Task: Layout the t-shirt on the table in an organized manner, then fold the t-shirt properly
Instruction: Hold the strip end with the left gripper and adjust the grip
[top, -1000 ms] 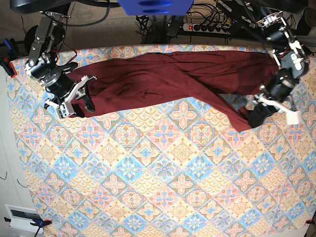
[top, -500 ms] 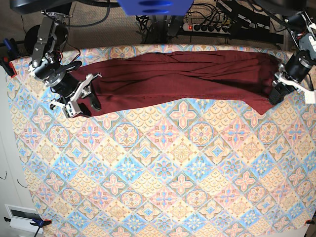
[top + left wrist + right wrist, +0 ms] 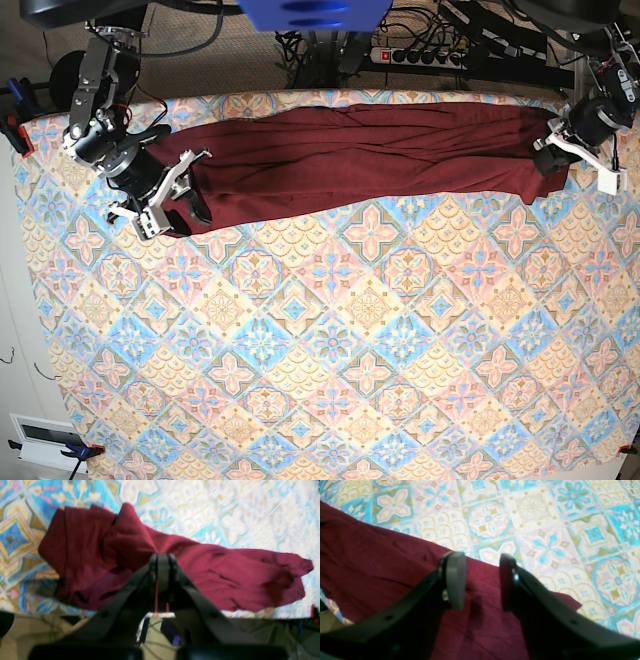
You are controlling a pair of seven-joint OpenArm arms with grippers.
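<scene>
T-shirt (image 3: 350, 160) stretched, left claw (image 3: 160, 562) pinching, right claw (image 3: 480, 580) spread

The left gripper (image 3: 162, 562) pinches the bunched maroon t-shirt (image 3: 225, 575) above the table (image 3: 225, 510).

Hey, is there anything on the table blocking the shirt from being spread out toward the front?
Nothing visible does. The t-shirt lies stretched along the far edge of the table, pinched by the left gripper, with the open right gripper at its other end. The patterned cloth in front of it carries no other objects.
</scene>
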